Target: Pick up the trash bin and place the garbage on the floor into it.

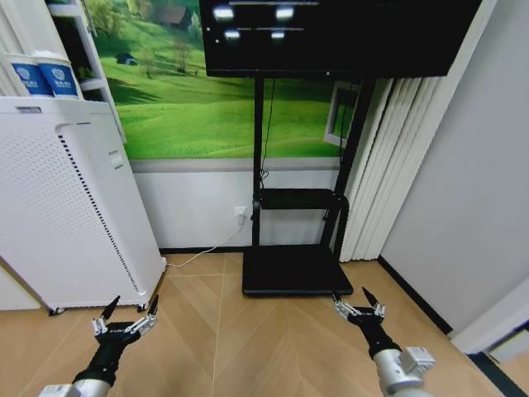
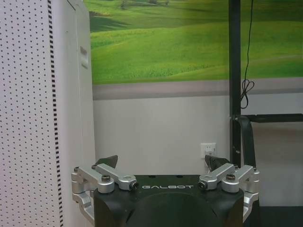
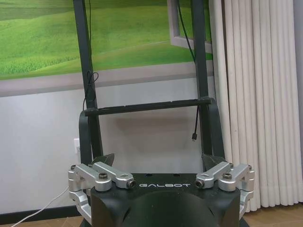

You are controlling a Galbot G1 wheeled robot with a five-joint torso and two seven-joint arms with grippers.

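Note:
The trash bin and the garbage are out of view. My left gripper point(image 1: 130, 309) hangs open low over the wooden floor, in front of the white perforated appliance point(image 1: 66, 207); in the left wrist view the left gripper point(image 2: 163, 161) has its dark fingertips point(image 2: 109, 161) spread wide with nothing between them. My right gripper point(image 1: 357, 299) is open too, just in front of the black TV stand base point(image 1: 289, 269). The right wrist view shows the right gripper point(image 3: 158, 159) empty and facing the stand's uprights and the wall.
A black TV stand point(image 1: 302, 198) with a screen point(image 1: 331, 33) stands against the wall with the green meadow mural. Two blue-and-white paper cups point(image 1: 45, 78) sit on the appliance. White curtains point(image 1: 397, 165) hang at the right. A white cable point(image 1: 207, 248) runs along the floor.

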